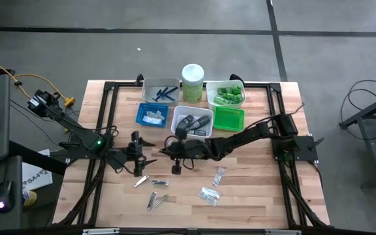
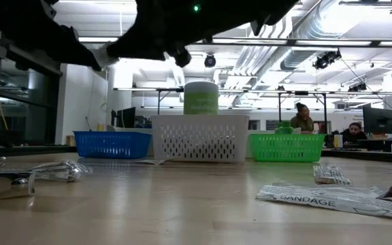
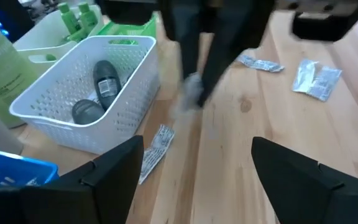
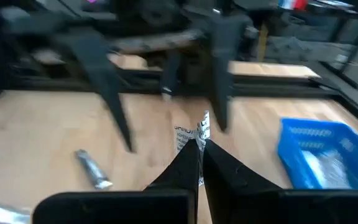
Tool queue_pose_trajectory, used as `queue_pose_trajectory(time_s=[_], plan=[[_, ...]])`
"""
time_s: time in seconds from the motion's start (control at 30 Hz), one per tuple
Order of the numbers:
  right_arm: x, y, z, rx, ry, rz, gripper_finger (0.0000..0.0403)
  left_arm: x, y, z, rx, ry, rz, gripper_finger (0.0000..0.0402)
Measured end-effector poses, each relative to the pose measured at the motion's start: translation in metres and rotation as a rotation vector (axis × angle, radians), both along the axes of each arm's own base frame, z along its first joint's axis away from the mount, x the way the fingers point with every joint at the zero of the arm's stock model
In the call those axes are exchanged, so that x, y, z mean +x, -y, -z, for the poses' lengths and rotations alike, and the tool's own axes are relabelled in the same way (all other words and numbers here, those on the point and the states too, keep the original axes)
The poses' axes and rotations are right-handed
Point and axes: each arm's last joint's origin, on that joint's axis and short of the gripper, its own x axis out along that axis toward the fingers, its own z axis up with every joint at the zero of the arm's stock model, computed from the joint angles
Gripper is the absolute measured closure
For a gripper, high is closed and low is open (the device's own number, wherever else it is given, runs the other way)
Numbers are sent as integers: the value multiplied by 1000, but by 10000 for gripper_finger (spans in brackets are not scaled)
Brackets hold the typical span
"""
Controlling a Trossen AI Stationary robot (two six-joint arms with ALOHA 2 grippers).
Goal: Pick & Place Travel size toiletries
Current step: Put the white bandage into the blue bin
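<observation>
Since the right pincer [image 4: 199, 144] is pinched shut on a thin clear packet [image 4: 194, 134], that item will handle as almost weightless and floppy: its free part sticks up past the fingertips and would flap or fold with a quick swing, and the slick film could slide out of a light pinch. A hold well in from the edge, across the flat faces, looks safest. Facing it and close by over the desk [image 1: 253, 202], the left pincer [image 3: 194, 174] hangs with its jaws spread wide and nothing between them. Just beyond the held packet sits the blue tray [image 4: 319, 155] that already holds similar packets; the white basket [image 3: 89, 81] with dark oval cases [image 3: 106, 78] stands beside it. Near the left pincer lie silver clippers [image 1: 141, 181], stiff, hard and slippery, best taken across their narrow sides. More packets [image 1: 209, 194] lie farther off.
</observation>
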Motion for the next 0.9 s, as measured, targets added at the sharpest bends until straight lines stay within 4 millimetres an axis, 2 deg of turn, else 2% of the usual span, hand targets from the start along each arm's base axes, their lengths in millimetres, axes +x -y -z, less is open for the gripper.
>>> queue_pose_trajectory(time_s=[0.4,0.53,0.7,0.9], plan=[[8,-1,13,23,44,-38,399,0,0,0,1,1,0,103],[8,0,11,24,64,-59,399,1,1,-1,-12,10,11,107],[8,-1,10,12,72,-72,399,3,2,-3,-9,34,22,143],[8,-1,11,9,68,-73,399,3,3,-4,-30,40,38,214]])
